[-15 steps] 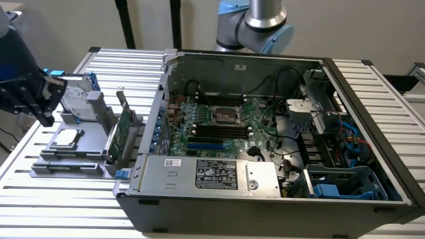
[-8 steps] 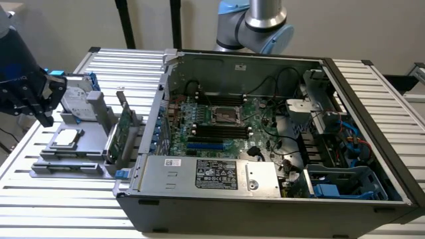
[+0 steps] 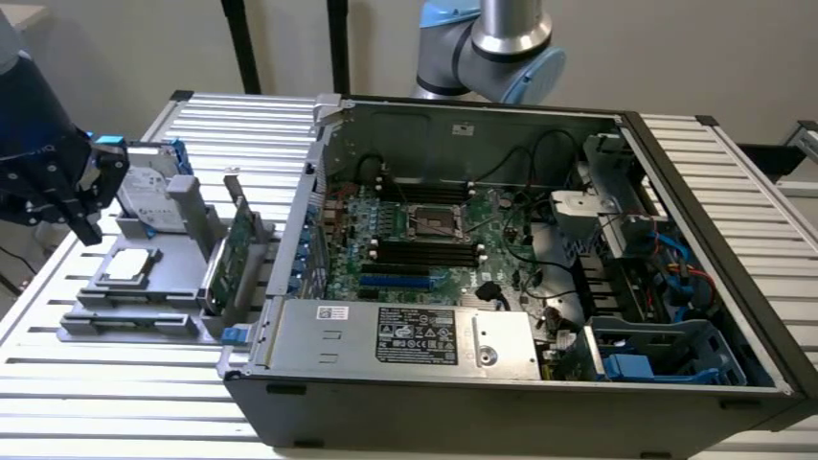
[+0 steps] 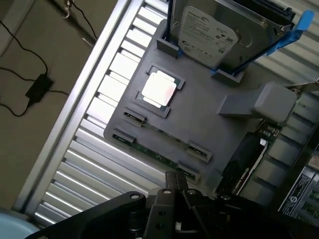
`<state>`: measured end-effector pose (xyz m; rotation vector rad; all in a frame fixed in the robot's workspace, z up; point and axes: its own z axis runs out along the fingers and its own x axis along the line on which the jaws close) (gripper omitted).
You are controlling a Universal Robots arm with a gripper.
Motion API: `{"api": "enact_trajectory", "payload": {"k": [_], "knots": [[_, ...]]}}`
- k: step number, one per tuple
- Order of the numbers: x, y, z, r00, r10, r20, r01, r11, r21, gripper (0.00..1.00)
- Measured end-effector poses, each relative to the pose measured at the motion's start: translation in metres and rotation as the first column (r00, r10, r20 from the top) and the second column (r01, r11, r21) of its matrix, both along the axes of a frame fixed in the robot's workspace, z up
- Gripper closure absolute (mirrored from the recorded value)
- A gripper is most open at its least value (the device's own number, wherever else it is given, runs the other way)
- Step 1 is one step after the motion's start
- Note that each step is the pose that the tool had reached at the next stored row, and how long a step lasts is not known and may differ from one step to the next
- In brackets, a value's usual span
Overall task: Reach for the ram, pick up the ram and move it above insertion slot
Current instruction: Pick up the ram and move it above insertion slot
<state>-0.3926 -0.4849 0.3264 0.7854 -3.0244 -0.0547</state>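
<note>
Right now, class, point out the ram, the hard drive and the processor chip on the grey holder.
ram (image 4: 157, 155): wrist view, middle of its green edge.
hard drive (image 4: 209, 35): wrist view, on its label.
processor chip (image 4: 159, 90): wrist view, centre of its silver lid.

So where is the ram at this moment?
In the wrist view the ram lies in a slot of the grey holder, beside the processor chip; this holder sits at the exterior view's left, outside the computer case.

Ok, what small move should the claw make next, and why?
Probably ease the claw down toward the ram: it hangs clear of the grey tray, not touching the ram, which sits in its tray slot near the processor chip.
</note>
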Motion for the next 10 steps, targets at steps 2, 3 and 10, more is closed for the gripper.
{"api": "enact_trajectory", "payload": {"k": [2, 3, 10], "knots": [[0.0, 0.0, -0.0001, 0.9994, 0.036, -0.0001, -0.036, 0.9994, 0.0, 0.89], [0.0, 0.0, -0.0002, 0.9985, 0.054, 0.0, -0.054, 0.9985, 0.0001, 0.89], [0.0, 0.0, -0.0005, 0.9836, 0.181, 0.0001, -0.181, 0.9836, 0.0, 0.89]]}}
